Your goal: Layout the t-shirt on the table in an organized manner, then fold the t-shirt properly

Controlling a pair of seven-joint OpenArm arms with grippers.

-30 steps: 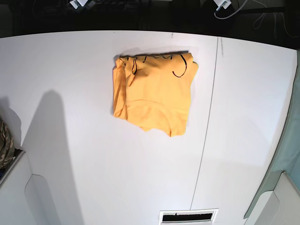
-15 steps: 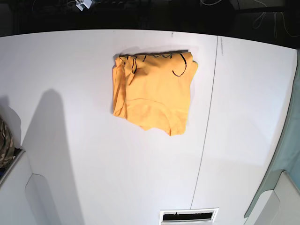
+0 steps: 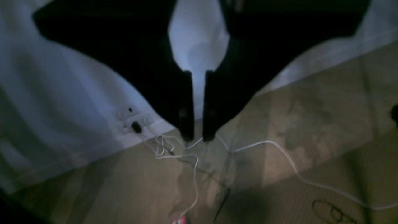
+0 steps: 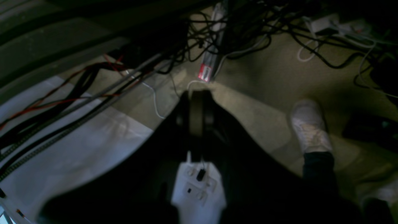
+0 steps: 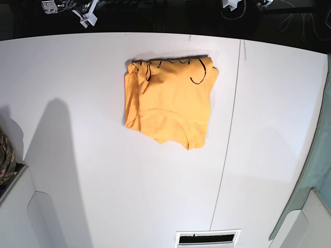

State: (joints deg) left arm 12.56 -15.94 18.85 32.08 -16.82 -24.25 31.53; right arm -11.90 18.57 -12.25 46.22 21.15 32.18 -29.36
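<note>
The orange-yellow t-shirt point(image 5: 168, 101) lies folded into a rough rectangle on the far middle of the white table point(image 5: 103, 155), black printed lines showing along the far edge. Neither gripper touches it, and neither wrist view shows it. In the left wrist view my left gripper point(image 3: 197, 137) hangs over floor and cables, with a narrow gap between its fingers and nothing in it. My right gripper point(image 4: 197, 96) is shut and empty in the right wrist view, also above the floor.
A thin dark seam point(image 5: 227, 134) crosses the table right of the shirt. Camouflage cloth point(image 5: 5, 155) sits at the left edge. A slot point(image 5: 207, 238) lies at the near edge. Beyond the table are tangled cables point(image 4: 236, 28), a white cord point(image 3: 279, 149) and a person's shoe point(image 4: 309, 127).
The t-shirt has not moved. Small white arm parts at the far edge of the base view have shifted slightly.
</note>
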